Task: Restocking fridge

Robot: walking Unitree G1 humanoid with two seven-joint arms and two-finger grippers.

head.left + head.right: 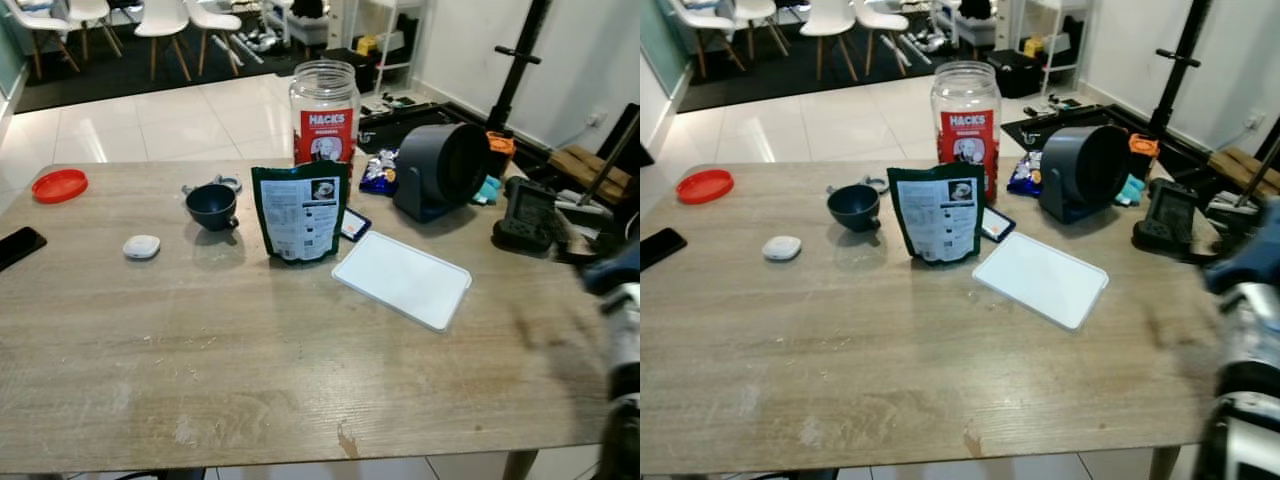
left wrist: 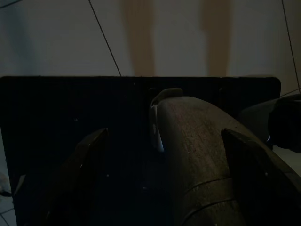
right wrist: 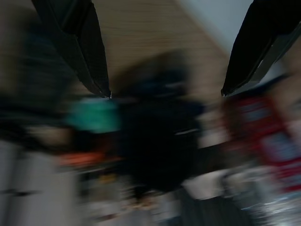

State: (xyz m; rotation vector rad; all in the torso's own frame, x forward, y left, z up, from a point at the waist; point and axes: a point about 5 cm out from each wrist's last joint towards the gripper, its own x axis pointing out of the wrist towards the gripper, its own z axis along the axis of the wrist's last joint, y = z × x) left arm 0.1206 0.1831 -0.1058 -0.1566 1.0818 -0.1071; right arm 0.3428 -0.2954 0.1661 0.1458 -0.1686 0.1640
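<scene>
Groceries for the fridge sit on the wooden table [image 1: 250, 380], whose near half is bare and scuffed. At the right near corner the robot's right arm [image 1: 1245, 400] comes in as a blur; seen from its wrist, the right gripper [image 3: 164, 89] has its two black fingers [image 3: 77, 42] spread wide with nothing between them, over a smeared scene. The left gripper [image 2: 164, 188] hangs in shadow over floor tiles, its fingers apart on either side of a dark rounded shape; I cannot tell whether it grips anything.

Mid-table, a white rectangular tray [image 1: 402, 278] lies flat toward the right. Just left of it a dark green pouch [image 1: 300, 212] stands upright, label facing the near edge. Left again are a dark blue cup [image 1: 212, 206] and a small white oval case [image 1: 141, 246]. A black phone [image 1: 18, 246] lies at the left edge.

Behind the pouch, at the far edge, stands a clear Hacks jar [image 1: 324, 112] with a red label, lid off. A red lid [image 1: 60, 185] rests at the far left corner. A dark grey fan [image 1: 440, 170] sits at the far right, a black device [image 1: 525, 215] beyond it.
</scene>
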